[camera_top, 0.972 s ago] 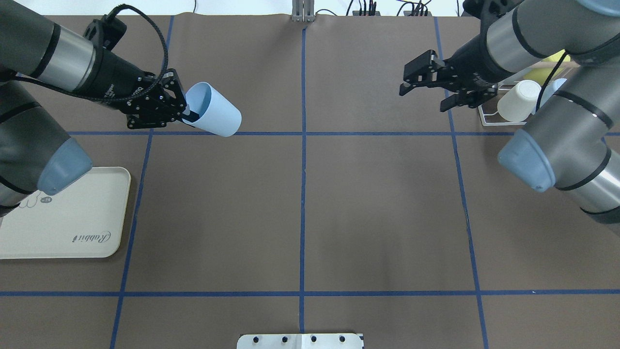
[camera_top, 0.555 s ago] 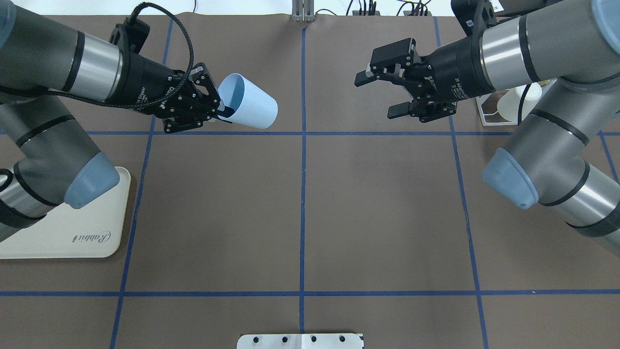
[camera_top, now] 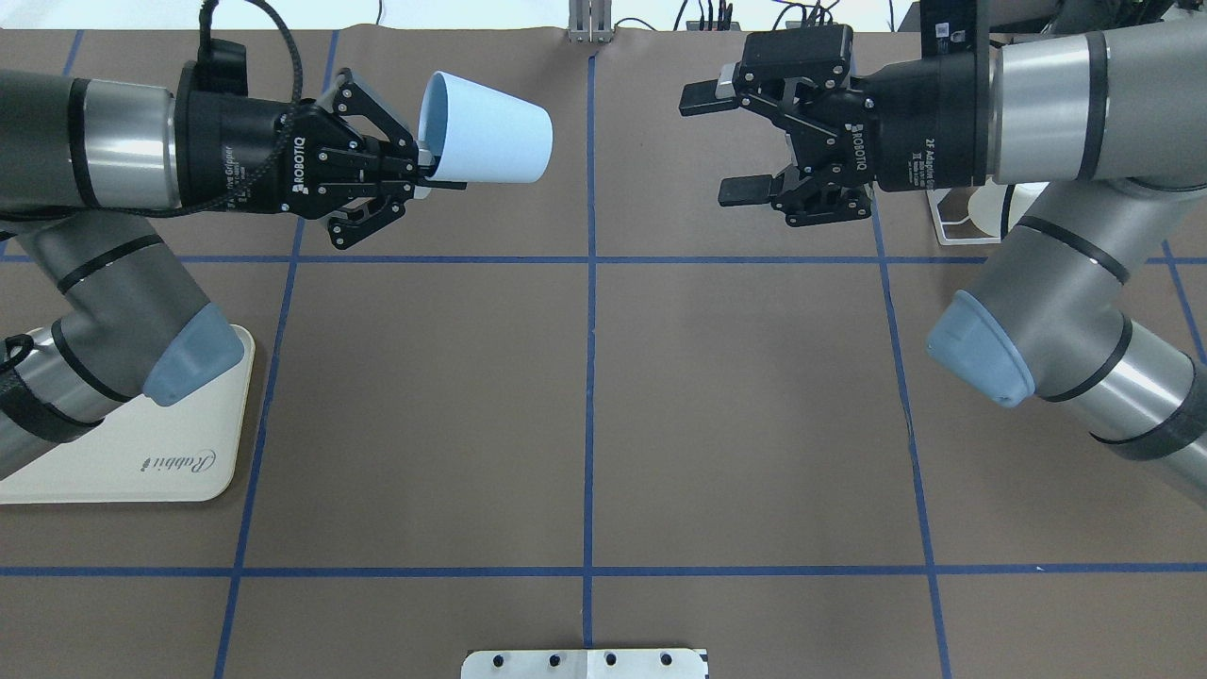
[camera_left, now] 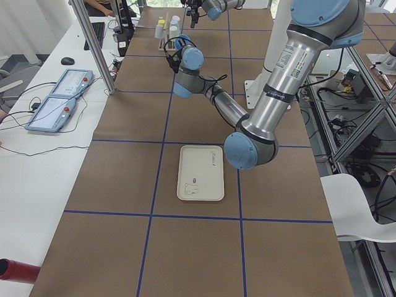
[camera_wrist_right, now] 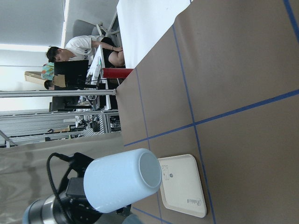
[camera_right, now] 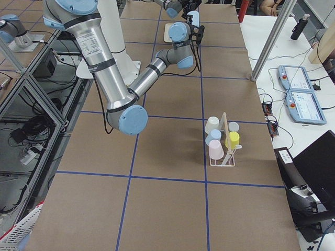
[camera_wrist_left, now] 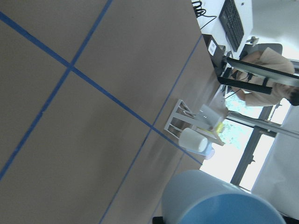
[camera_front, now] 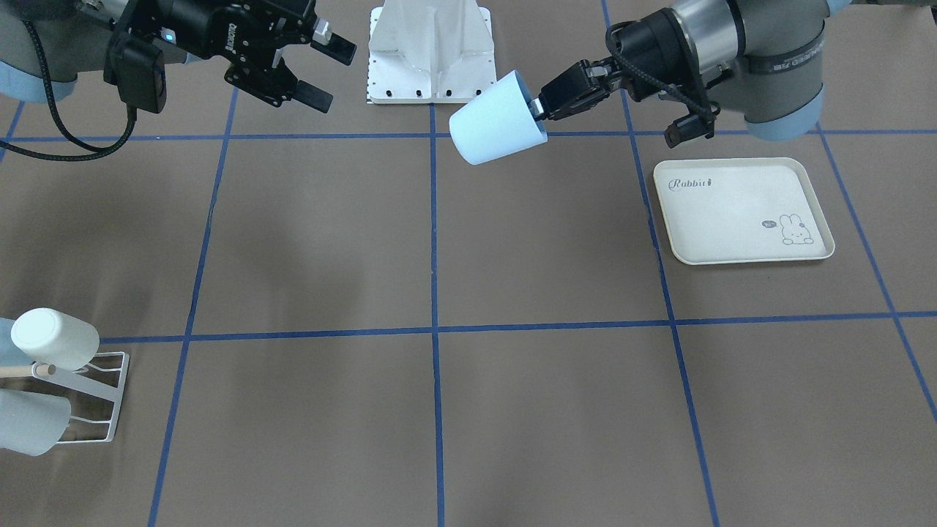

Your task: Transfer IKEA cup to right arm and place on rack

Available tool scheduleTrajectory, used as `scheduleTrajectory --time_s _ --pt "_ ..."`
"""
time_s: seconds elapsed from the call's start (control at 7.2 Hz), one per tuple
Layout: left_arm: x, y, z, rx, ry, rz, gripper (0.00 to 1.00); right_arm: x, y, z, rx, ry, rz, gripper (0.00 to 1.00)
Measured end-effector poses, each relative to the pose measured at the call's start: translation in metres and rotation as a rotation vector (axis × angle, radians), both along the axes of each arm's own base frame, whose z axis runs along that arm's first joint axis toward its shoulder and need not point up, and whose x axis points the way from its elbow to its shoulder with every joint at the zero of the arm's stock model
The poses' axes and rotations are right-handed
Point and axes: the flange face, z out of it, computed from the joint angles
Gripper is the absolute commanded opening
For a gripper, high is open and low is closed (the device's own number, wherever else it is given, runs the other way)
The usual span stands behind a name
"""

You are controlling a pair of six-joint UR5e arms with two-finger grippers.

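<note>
Clamping a pale-blue plastic cup [camera_top: 490, 141] by the rim, the black left gripper [camera_top: 426, 175] is holding it sideways. The black right gripper [camera_top: 719, 143] is facing it, fingers [camera_top: 700, 95] spread

Overhead cam: behind robot, high, looks fwd + down on table [camera_top: 754, 396]; left arm [camera_top: 94, 160] enters at 9 o'clock, right arm [camera_top: 1047, 113] at 3. Front cam: opposite side, faces robot, steep down, base plate [camera_front: 428, 51] at 12; sides mirrored. Both share centre grid + cup [camera_top: 490, 141]. Side cams: far off at table ends, look lengthwise; rack [camera_right: 225, 125] near in right-end one. Wrist cams: close, rolled sideways; left sees rack, right sees cup + tray [camera_wrist_right: 182, 186].
</note>
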Motion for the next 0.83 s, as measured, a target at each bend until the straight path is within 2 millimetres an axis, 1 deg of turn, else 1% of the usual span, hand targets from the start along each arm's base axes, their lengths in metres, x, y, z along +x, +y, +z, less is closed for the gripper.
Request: scheduleTrajectory --time_s 0.14,0.28,0.56,0.69,0.83 --pt "-0.004 0.007 0.006 -0.038 0.117 0.048 0.0 -0.005 0.013 -0.005 0.048 -0.078 0.003 0.98" --pt "-0.003 0.018 0.008 -0.071 0.22 0.107 0.0 -0.011 0.027 -0.011 0.091 -0.154 0.001 0.99" --pt "0.016 0.052 0.008 -0.112 0.394 0.238 0.0 -0.022 0.045 -0.026 0.142 -0.249 -0.014 0.99" --pt "0.025 0.07 0.004 -0.132 0.479 0.297 0.0 -0.029 0.051 -0.031 0.148 -0.281 -0.014 0.99" --pt "0.032 0.081 0.0 -0.149 0.539 0.331 0.0 -0.036 0.054 -0.033 0.148 -0.298 -0.015 0.99"
